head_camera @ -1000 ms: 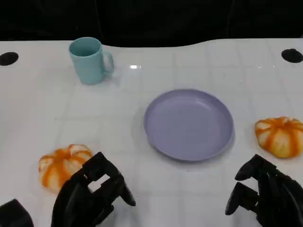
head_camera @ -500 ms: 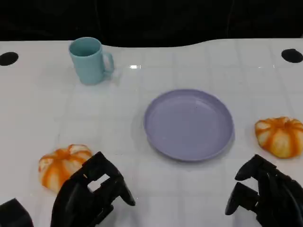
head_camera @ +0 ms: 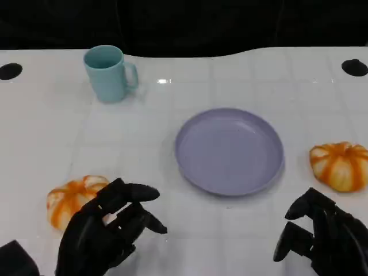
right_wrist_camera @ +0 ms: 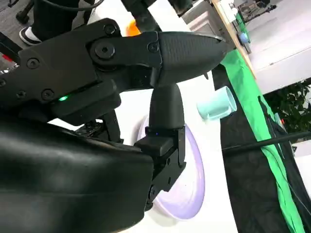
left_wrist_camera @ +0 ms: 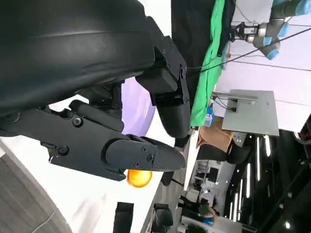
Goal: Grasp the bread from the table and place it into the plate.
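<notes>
Two orange-and-white pumpkin-shaped breads lie on the white table: one bread [head_camera: 73, 200] at the front left, the other bread [head_camera: 340, 165] at the right edge. The lilac plate [head_camera: 230, 150] sits empty in the middle. My left hand [head_camera: 109, 233] hovers just right of and in front of the left bread, fingers spread and holding nothing. My right hand [head_camera: 322, 238] hangs at the front right, in front of the right bread, also holding nothing. In the left wrist view the fingers [left_wrist_camera: 141, 155] reach past the plate [left_wrist_camera: 138, 104] and a bread [left_wrist_camera: 139, 178]. The right wrist view has the plate [right_wrist_camera: 192, 187] beyond the fingers [right_wrist_camera: 167, 109].
A light blue mug [head_camera: 108, 73] stands at the back left, also seen as the mug [right_wrist_camera: 217, 104] in the right wrist view. Two black round holes [head_camera: 10, 71] mark the table's far corners. Bare table lies between the hands and the plate.
My left hand's fingers have uncurled and spread out toward the right. The right hand, both breads and the plate have not moved.
</notes>
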Motion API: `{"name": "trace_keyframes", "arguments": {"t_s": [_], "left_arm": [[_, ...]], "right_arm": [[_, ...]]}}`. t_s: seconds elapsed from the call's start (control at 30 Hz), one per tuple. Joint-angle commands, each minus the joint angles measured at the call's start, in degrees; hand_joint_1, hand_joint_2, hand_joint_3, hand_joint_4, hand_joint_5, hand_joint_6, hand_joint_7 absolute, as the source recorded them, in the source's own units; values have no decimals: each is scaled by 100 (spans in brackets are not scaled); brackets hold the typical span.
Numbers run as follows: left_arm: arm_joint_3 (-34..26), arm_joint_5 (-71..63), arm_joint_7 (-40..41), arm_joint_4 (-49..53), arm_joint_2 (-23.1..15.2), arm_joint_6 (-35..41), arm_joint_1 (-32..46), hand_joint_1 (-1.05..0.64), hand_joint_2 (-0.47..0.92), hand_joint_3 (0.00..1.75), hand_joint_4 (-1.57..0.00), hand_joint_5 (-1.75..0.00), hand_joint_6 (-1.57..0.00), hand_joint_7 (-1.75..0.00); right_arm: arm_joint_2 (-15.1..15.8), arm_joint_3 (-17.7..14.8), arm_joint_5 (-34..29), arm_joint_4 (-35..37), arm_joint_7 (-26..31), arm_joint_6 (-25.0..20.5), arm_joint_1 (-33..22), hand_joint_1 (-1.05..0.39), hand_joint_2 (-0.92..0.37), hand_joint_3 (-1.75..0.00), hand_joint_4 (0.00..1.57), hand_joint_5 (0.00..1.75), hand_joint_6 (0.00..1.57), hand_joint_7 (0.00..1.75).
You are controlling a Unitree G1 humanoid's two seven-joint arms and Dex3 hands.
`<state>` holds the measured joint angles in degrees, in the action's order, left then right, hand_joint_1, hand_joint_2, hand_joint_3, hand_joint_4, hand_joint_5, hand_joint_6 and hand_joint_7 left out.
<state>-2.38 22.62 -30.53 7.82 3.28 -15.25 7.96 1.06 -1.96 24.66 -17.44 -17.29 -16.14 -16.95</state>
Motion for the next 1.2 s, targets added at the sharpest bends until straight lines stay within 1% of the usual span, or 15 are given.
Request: {"name": "trace_keyframes", "arguments": {"t_s": [0.03,0.2,0.33,0.4,0.47,0.5,0.67,0.77,0.8,0.97,1.07,1.1,1.2], "left_arm": [[5,-551,199,-166,-266,-304,30,-62,92,19,-52,-97,-65,-32],[46,-1012,379,-410,-538,-329,41,-61,92,17,-44,-82,-62,-18],[67,-1233,317,-479,-838,-453,-35,-60,92,16,-37,-78,-57,-12],[69,-1311,338,-590,-986,-381,-63,-58,91,8,-28,-76,-54,-7],[64,-1376,379,-729,-1107,-272,-66,-57,91,5,-25,-76,-53,-6],[57,-1415,405,-813,-1167,-206,-63,-55,90,3,-21,-73,-51,-4],[47,-1771,571,-1216,-1475,-25,-54,-52,89,1,-15,-66,-45,-1],[54,-2254,701,-1440,-1742,-56,-80,-53,90,1,-11,-63,-42,0],[61,-2319,728,-1474,-1777,-53,-81,-53,91,1,-11,-63,-41,0],[87,-3106,895,-1633,-2202,-316,-149,-48,90,0,-7,-62,-37,0],[110,-3267,944,-1672,-2308,-323,-162,-48,90,0,-5,-61,-34,0],[110,-3468,990,-1739,-2398,-318,-163,-48,90,0,-5,-61,-34,0],[112,-4007,1078,-1972,-2606,-193,-146,-54,91,0,-1,-51,-28,0]], "right_arm": [[27,-23,60,-120,35,-17,-50,-53,-92,-41,62,175,43,164],[38,-7,25,-124,39,2,-55,-52,-92,-41,62,175,43,164],[45,-17,51,-108,12,-2,-42,-52,-92,-41,62,175,43,165],[42,-19,56,-117,25,-18,-39,-52,-92,-41,62,175,43,164],[43,-14,38,-113,26,2,-35,-52,-92,-41,62,175,43,164],[45,-12,25,-108,22,22,-34,-52,-92,-42,62,175,44,164],[56,-26,35,-92,2,15,-28,-53,-92,-41,62,175,45,164],[49,-35,54,-101,8,1,-36,-53,-92,-41,62,175,45,164],[48,-35,55,-100,7,4,-37,-53,-92,-41,62,175,46,163],[38,-37,73,-126,38,-43,-41,-53,-92,-41,62,175,46,163],[34,-38,69,-125,39,-35,-37,-52,-92,-41,62,175,46,163],[34,-42,64,-111,35,-20,-32,-52,-92,-41,62,175,46,163],[36,-50,70,-101,29,-18,-23,-52,-92,-40,62,175,46,163]]}}
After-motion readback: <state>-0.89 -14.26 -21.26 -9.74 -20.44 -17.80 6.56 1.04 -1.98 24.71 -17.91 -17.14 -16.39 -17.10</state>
